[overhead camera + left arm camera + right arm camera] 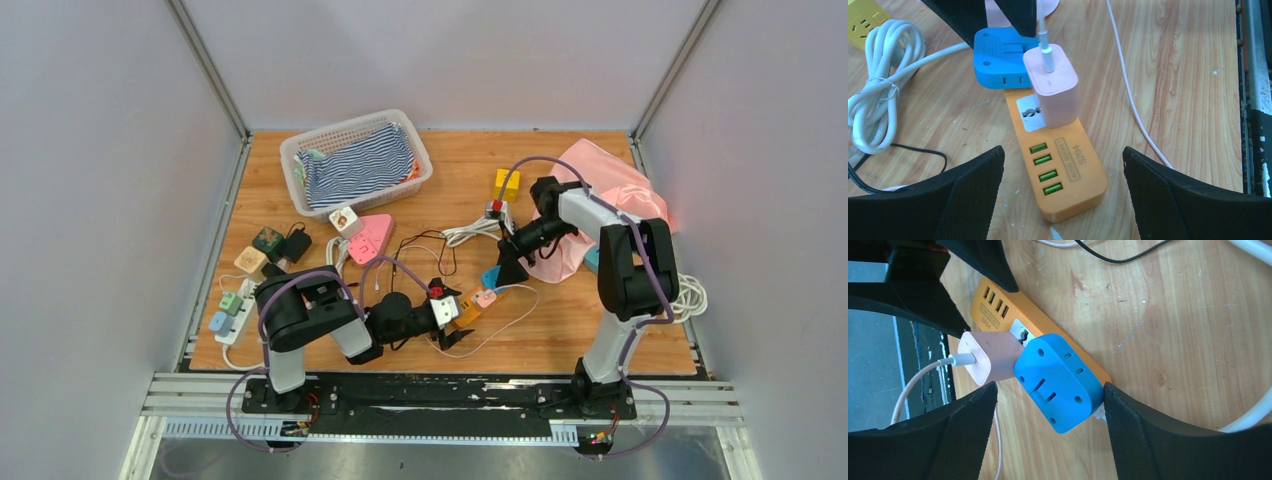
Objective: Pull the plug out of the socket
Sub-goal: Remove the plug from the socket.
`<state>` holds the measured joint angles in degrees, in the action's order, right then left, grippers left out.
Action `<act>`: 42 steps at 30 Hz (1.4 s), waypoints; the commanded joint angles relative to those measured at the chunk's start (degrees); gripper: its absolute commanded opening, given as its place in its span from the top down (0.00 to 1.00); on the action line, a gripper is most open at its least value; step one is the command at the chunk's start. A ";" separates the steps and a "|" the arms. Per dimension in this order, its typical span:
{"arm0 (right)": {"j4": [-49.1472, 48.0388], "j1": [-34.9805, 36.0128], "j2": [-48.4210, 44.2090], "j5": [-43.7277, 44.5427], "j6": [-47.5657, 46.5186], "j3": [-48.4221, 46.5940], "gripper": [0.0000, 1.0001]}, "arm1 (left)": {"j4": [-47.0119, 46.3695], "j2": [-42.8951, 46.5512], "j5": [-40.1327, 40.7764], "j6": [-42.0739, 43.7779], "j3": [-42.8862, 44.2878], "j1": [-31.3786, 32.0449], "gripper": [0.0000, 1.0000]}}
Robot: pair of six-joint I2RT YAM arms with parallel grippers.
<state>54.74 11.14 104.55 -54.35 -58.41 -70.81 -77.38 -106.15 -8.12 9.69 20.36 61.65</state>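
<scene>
An orange socket strip (1070, 170) with green USB ports lies on the wooden table. A pink charger plug (1053, 85) with a white cable and a blue adapter (998, 67) stand plugged into it. My left gripper (1062, 152) is open and straddles the strip's USB end without touching it. My right gripper (1049, 390) is open and straddles the blue adapter (1060, 380), its right finger (1128, 420) close against the adapter's edge. The pink plug (988, 357) and the strip (998, 310) lie beyond. In the top view both grippers (455, 320) (510, 265) meet over the strip (470, 310).
A white basket (300, 150) with striped cloth is at the back left, pink cloth (610, 185) at the right. A yellow cube (507, 183), pink triangular adapter (370, 238), more sockets (232, 310) and coiled white cable (878, 100) lie around.
</scene>
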 commanded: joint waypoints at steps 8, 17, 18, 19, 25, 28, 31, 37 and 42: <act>11.29 0.70 -1.67 -2.30 -9.65 -2.63 0.30 | -1.94 -1.00 0.52 1.03 0.03 0.39 0.11; 9.78 0.73 -1.03 -0.14 -9.35 -2.06 0.35 | -0.87 -0.98 -1.09 1.71 0.73 0.35 0.11; 9.65 0.69 -0.99 -0.14 -9.27 -2.06 0.36 | -0.52 -0.95 -1.30 1.89 0.92 0.40 0.11; 9.55 0.87 -0.98 -0.14 -9.17 -1.99 0.36 | 0.00 -0.91 -1.47 2.41 1.13 0.48 0.11; 8.42 1.68 -0.12 0.43 -7.68 -2.08 0.40 | 1.62 -2.88 -2.01 9.13 3.10 1.70 0.11; 8.06 1.87 0.33 0.73 -7.12 -2.23 0.42 | 2.14 -3.47 -1.35 10.31 3.67 1.81 0.13; 7.79 1.87 0.53 0.91 -6.50 -2.40 0.44 | 3.61 -3.20 -1.13 10.50 4.00 1.82 0.19; 7.14 1.87 0.36 1.43 -5.39 -2.41 0.46 | 8.83 -2.88 0.37 10.18 5.92 2.07 0.27; 7.15 1.88 -0.50 1.21 -5.30 -2.32 0.46 | 12.06 -2.87 2.41 9.39 7.40 2.07 0.43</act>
<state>60.55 12.01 104.40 -53.30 -64.27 -72.62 -68.73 -108.60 -7.79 18.55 26.15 63.24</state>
